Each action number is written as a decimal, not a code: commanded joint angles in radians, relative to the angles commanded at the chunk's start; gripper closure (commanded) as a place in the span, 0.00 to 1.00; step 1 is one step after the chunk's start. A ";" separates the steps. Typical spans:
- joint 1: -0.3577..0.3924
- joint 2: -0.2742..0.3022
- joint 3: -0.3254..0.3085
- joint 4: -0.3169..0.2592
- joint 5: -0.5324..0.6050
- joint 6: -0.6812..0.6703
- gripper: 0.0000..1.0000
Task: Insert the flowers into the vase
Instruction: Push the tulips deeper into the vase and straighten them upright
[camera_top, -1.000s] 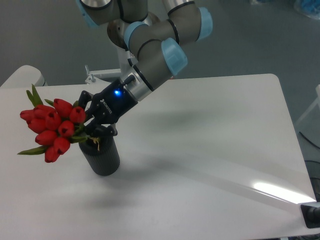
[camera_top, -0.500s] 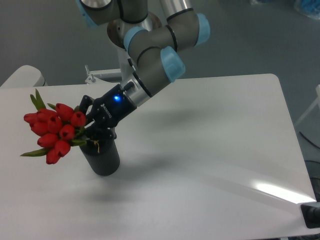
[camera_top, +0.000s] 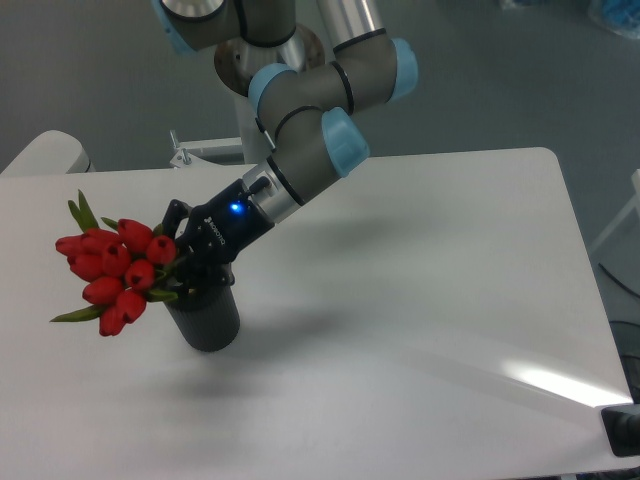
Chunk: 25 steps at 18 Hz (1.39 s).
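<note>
The flowers (camera_top: 113, 271) are a tight bunch of red tulip buds with green leaves, leaning out to the left over the table. Their stems run right into my gripper (camera_top: 186, 262), which is shut on them just above the vase. The vase (camera_top: 206, 318) is a dark grey cylinder standing upright on the white table, directly under the gripper. The stem ends seem to reach the vase's mouth, but the black fingers hide the rim there.
The white table (camera_top: 420, 280) stretches to the right, with a bright glare patch near its front right edge. The arm's base and a metal bracket (camera_top: 205, 152) stand behind the table's back edge. A black object (camera_top: 625, 430) sits at the lower right corner.
The gripper and the bunch have shifted slightly right and down toward the vase's mouth, and the flowers now tilt a little more upright. The vase has not moved.
</note>
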 joint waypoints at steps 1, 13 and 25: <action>0.000 0.000 -0.002 0.000 0.002 0.000 0.68; 0.020 0.000 -0.002 -0.002 0.005 -0.003 0.26; 0.072 0.014 -0.029 -0.002 0.044 0.031 0.00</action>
